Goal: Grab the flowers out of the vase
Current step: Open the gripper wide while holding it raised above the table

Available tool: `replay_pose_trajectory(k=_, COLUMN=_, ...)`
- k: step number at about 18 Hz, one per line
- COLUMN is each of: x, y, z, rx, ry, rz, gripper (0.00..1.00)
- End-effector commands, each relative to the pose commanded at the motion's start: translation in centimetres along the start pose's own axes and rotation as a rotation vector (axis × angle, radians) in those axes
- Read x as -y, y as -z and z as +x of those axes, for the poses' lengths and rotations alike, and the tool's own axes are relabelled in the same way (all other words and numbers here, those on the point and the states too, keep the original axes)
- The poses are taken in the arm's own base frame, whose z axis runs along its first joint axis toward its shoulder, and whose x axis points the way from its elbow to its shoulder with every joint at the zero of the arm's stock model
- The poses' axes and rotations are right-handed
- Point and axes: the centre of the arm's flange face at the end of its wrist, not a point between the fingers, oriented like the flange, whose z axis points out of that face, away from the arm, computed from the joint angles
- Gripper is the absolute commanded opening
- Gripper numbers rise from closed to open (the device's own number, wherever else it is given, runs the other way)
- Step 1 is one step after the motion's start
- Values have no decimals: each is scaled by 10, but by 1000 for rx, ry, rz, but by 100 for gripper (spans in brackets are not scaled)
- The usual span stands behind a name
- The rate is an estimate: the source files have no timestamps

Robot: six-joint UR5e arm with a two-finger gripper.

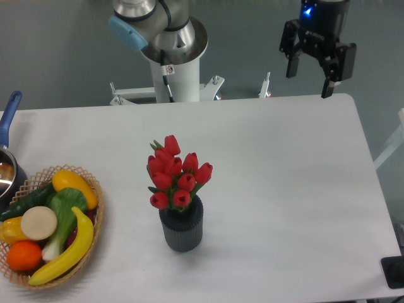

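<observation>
Blue pot handle (pixel 9 118) pokes in at far left edge, pot itself mostly cut off by the frame. Just below it, wicker basket (pixel 95 218) sits at the table's front-left corner w/ a banana, an orange, a cucumber & other veg piled in. White table (pixel 284 189) runs bare from the basket across to the vase, and again from the vase out to the right edge. Robot base column (pixel 173 69) stands behind the table's back edge, left of centre.

Mid-table, towards the front: the vase (pixel 182 230), dark grey, ribbed, upright, w/ the flowers (pixel 175 173), red tulip buds in a tight bunch, sticking up out of it and leaning a bit left.

Far right at the back, the gripper (pixel 310 82) hangs over the back-right corner of the table, fingers pointing down, spread wide, nothing between them, touching nothing. Flowers are well apart from it, down and to the left in view, nearer the front edge.
</observation>
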Motion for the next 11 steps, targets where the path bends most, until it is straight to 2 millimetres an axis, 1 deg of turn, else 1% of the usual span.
replay_pose_trajectory(k=3, x=0, y=-1, z=1, rx=-1, ry=0, rz=0, gripper=100)
replay_pose_trajectory(k=6, x=3, y=-7, z=11, rx=-3, ry=12, rz=16, gripper=100)
replay_pose_trajectory(k=8, x=7, y=-15, z=15, rx=7, ry=27, rz=88, gripper=100)
replay_pose_trajectory(k=11, x=4, y=-19, z=18, rx=24, ry=88, rz=125, gripper=100)
